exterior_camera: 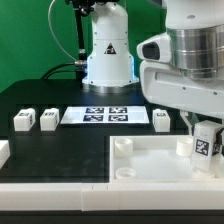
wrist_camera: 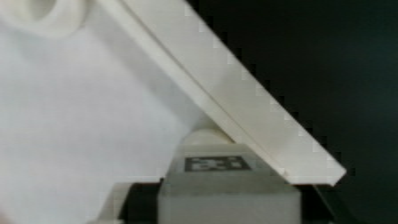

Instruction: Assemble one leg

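Green backdrop behind, black tabletop (exterior_camera: pixel 60 150) below, and my own white base (exterior_camera: pixel 107 55) standing at the upper middle of the exterior view. My jaws are closed on the leg (exterior_camera: pixel 203 143), which hangs upright between them at the lower right of that view, with its black-and-white tag turned toward the camera. It is over the right part of the white tray (exterior_camera: pixel 150 165), which fills the lower right of the frame. Whether the leg's lower end touches the tray I cannot tell.

In the wrist view the same leg (wrist_camera: pixel 217 160) shows its tag over the tray (wrist_camera: pixel 231 100). The tray's raised wall runs as a slanted white band, with its pale floor on one side and dark tabletop on the other.

At the middle of the exterior view the marker board (exterior_camera: pixel 95 115) lies flat. A loose leg (exterior_camera: pixel 22 120) and a second loose leg (exterior_camera: pixel 47 120) stand side by side at the middle left, apart from the board. A third loose leg (exterior_camera: pixel 162 118) stands just beside the board's right end, below my wrist housing. Another white part (exterior_camera: pixel 3 152) pokes in at the left edge.
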`<state>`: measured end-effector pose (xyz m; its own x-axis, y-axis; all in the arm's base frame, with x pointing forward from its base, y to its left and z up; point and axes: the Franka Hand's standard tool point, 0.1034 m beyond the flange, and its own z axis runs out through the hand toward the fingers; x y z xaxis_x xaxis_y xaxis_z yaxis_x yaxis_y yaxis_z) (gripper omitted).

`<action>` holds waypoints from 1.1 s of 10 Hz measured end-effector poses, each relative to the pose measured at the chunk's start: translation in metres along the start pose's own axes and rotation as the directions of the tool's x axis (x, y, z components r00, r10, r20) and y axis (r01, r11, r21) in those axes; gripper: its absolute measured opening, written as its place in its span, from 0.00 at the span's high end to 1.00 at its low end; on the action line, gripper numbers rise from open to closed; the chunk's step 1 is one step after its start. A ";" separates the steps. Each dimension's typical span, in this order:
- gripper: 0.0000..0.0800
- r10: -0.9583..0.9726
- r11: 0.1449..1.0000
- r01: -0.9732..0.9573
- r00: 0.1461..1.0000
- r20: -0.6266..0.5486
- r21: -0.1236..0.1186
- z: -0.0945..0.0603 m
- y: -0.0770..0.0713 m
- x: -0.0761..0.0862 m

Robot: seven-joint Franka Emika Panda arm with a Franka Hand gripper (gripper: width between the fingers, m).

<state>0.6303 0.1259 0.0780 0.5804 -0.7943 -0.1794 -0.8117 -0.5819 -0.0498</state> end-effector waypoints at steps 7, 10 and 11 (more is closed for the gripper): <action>0.26 0.063 0.998 -0.064 0.997 0.032 0.027 0.001 -0.001 0.002; 0.19 -0.351 0.936 0.351 0.936 0.011 -0.020 -0.001 -0.002 0.002; 0.19 -0.468 0.883 0.468 0.884 0.013 -0.018 -0.001 -0.001 0.003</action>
<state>0.6331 0.1243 0.0783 0.8919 -0.4273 -0.1483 -0.4443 -0.8891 -0.1103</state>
